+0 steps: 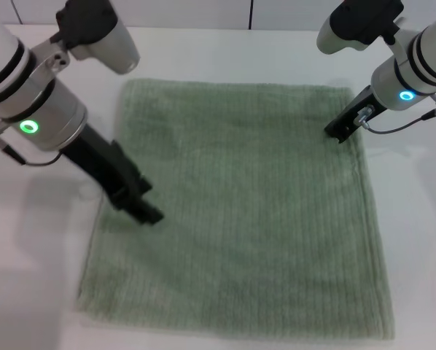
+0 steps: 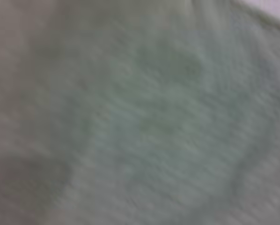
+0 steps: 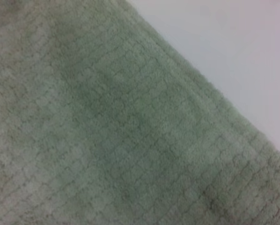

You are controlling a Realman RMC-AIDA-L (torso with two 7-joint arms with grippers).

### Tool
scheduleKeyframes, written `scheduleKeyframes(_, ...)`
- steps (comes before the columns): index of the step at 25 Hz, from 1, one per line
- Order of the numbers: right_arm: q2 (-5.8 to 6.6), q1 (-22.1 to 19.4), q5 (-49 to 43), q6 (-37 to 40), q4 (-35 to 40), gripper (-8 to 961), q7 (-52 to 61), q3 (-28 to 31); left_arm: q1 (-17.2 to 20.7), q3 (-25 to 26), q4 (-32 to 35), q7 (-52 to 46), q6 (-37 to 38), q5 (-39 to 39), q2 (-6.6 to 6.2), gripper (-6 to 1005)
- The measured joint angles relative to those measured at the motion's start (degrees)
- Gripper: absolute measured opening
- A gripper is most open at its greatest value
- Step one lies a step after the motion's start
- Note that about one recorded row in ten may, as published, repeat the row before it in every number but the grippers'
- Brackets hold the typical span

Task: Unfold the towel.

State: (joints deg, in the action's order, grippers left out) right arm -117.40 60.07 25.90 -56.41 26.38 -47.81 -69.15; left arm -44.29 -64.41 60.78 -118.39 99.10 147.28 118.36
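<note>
The sage-green towel [image 1: 247,211] lies spread out flat on the white table [image 1: 415,240], roughly square, with ribbed stripes and a hemmed border. My left gripper [image 1: 146,211] is low over the towel's left edge, about halfway along it, tip down at the cloth. My right gripper [image 1: 338,133] is low at the towel's far right part, near its right hem. The left wrist view is filled by the towel [image 2: 144,122] seen very close. The right wrist view shows the towel [image 3: 112,140] with its hemmed edge and bare table [image 3: 233,42] beside it.
White table surface surrounds the towel on all sides. A wall with dark seams runs along the far edge [image 1: 251,11]. A cable hangs from my right wrist [image 1: 400,125].
</note>
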Motion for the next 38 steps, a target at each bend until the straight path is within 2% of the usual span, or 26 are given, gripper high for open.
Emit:
scheduleKeyframes(4,-0.03,-0.2,0.0,0.5,0.0,0,0.1,0.0,1.1,1.5,0.1,1.2,-5.1,-3.8,-0.14,607)
scheduleKeyframes(9,-0.03,0.1,-0.1,0.6,0.0,0,0.6,0.0,2.6,9.6,0.4,5.2,-10.6,-11.5,-0.19,611)
scheduleKeyframes(10,-0.03,0.2,-0.3,0.8,0.0,0,0.8,0.0,2.6,9.6,0.4,5.2,-10.6,-11.5,-0.19,609)
scheduleKeyframes(11,-0.05,0.3,-0.4,1.0,0.1,0,0.9,-0.1,4.2,13.5,-0.2,6.8,-15.6,-16.2,-0.14,608)
scheduleKeyframes(13,-0.09,0.7,-1.2,2.4,1.8,0,2.7,-0.7,5.9,15.2,-1.5,8.4,-20.7,-21.6,-0.14,608)
scheduleKeyframes(16,-0.54,0.8,-3.3,4.0,4.4,-1,4.6,-0.8,8.2,15.6,-6.1,13.9,-28.8,-33.3,-0.19,608)
scheduleKeyframes(17,-0.94,0.8,-4.9,5.3,5.7,-1,6.0,-0.9,8.5,15.7,-7.7,15.6,-30.5,-36.2,-0.22,608)
scheduleKeyframes(18,-1.80,0.7,-9.0,9.8,8.7,-1,10.3,-1.8,8.9,15.7,-9.5,17.8,-32.5,-39.6,-0.23,608)
scheduleKeyframes(19,-1.80,0.7,-9.0,9.8,8.7,-1,10.3,-1.8,8.9,15.7,-9.5,17.8,-32.5,-39.6,-0.23,608)
scheduleKeyframes(20,-1.96,0.6,-10.3,12.8,9.4,-1,13.0,-3.1,9.1,15.8,-11.5,19.9,-34.5,-43.2,-0.18,607)
scheduleKeyframes(22,-2.00,0.3,-11.5,20.0,10.2,-1,18.3,-6.6,9.4,15.9,-18.0,28.7,-40.4,-55.5,0.02,607)
scheduleKeyframes(23,-2.01,-0.8,-11.3,26.6,11.5,-1,22.0,-9.8,9.4,15.9,-18.0,28.7,-40.4,-55.5,0.02,607)
scheduleKeyframes(24,-2.01,-0.8,-11.3,26.6,11.5,-1,22.0,-9.8,9.5,16.0,-20.3,32.5,-42.0,-59.7,0.05,607)
scheduleKeyframes(25,-2.10,-1.7,-11.2,29.9,12.5,-1,24.0,-11.2,9.4,16.4,-26.2,42.0,-43.9,-70.6,0.09,607)
scheduleKeyframes(27,-2.31,-3.9,-11.1,36.7,14.2,-1,28.0,-14.6,9.1,17.0,-30.3,49.3,-44.4,-78.2,0.09,607)
scheduleKeyframes(28,-2.38,-6.2,-11.1,43.8,15.3,-1,32.7,-19.0,8.9,17.4,-32.4,53.3,-44.5,-82.1,0.09,607)
scheduleKeyframes(29,-2.38,-6.2,-11.1,43.8,15.3,-1,32.7,-19.0,8.7,18.1,-35.3,58.8,-44.6,-87.4,0.09,607)
scheduleKeyframes(32,-2.38,-10.0,-11.1,55.7,16.2,-1,38.6,-23.8,7.8,19.4,-40.6,68.5,-44.7,-97.3,0.13,607)
scheduleKeyframes(33,-2.38,-12.7,-11.1,64.8,15.6,-1,41.9,-26.1,7.1,19.7,-43.6,72.8,-44.7,-102.0,0.14,608)
scheduleKeyframes(34,-2.38,-12.7,-11.1,64.8,15.6,-1,41.9,-26.1,7.1,19.7,-43.6,72.8,-44.7,-102.0,0.14,608)
scheduleKeyframes(36,-2.40,-14.8,-11.1,73.4,14.1,-1,44.8,-28.0,6.7,19.7,-44.9,75.2,-44.7,-104.3,0.16,608)
scheduleKeyframes(37,-2.40,-15.8,-11.0,78.3,12.6,-1,45.9,-28.8,6.4,19.7,-46.0,77.3,-44.7,-106.1,0.20,608)
scheduleKeyframes(38,-2.42,-17.2,-10.7,87.5,8.8,-1,47.3,-29.8,5.6,19.7,-48.4,81.7,-44.5,-109.5,0.36,608)
